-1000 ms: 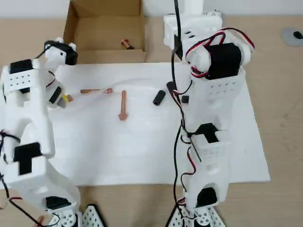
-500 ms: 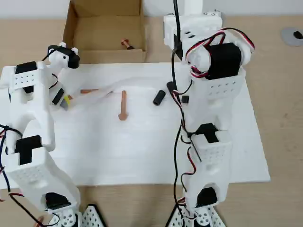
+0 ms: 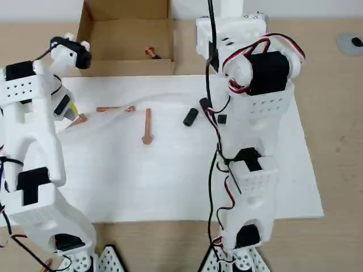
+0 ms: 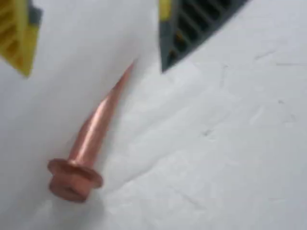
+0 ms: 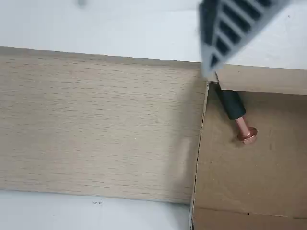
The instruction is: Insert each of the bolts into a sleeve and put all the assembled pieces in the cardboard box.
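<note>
copper-coloured and black, one assembled piece (image 3: 152, 54) already lies inside the cardboard box (image 3: 130, 68), against its right-hand wall. the right wrist view shows the bolt head poking out of its sleeve on the box floor (image 5: 238, 122). by that count the job looks roughly a quarter done.

three bolts still lie loose on the white sheet (image 3: 170, 187) spread in front of the box. one bolt (image 3: 113, 109) lies crosswise just off the box's front wall. a second bolt (image 3: 148, 126) points away from the box a little farther out. the third bolt (image 3: 81, 118) sits off the box's front left corner, under the left arm (image 3: 34, 141).

the left jaws stand apart and empty, with the third bolt (image 4: 84, 153) flat on the sheet below the gap, untouched. three black sleeves (image 3: 190, 117) (image 3: 204, 105) wait off the box's front right corner, close beside the right arm (image 3: 255, 113). the right jaws hover near the box's outer wall, and whether they are apart or together cannot be told.

left to do, as judged here: sleeve the three bolts and carry each one to the box.

the sheet is creased and covers most of a pale wood worktop (image 3: 334, 113). a small grey disc (image 3: 350, 42) rests on the wood, well to the right of the box.
</note>
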`<state>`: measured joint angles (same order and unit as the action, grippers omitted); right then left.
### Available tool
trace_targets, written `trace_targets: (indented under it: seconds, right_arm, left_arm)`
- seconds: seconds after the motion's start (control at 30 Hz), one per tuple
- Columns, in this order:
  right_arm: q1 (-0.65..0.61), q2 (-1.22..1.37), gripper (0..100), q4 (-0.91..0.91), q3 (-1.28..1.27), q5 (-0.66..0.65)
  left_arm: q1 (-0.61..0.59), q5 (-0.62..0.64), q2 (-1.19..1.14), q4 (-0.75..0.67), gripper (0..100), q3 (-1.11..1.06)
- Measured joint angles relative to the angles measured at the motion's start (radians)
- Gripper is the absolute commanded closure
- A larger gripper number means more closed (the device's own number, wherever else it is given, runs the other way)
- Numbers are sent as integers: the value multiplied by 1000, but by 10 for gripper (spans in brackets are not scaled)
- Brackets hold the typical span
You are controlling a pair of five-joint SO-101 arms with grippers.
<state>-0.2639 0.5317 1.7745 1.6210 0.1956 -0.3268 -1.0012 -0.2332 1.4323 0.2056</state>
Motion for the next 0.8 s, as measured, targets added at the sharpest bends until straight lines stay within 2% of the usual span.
trace_targets:
  seconds: [0.3, 0.7, 0.8]
  right_arm:
    - [0, 0, 590, 0, 0, 0]
    - [0, 0, 590, 0, 0, 0]
    - [0, 0, 590, 0, 0, 0]
  left_arm:
    - [0, -35, -94, -149, 815, -92]
    - [0, -77, -173, -161, 816, -114]
    - [0, -77, -206, -163, 855, -110]
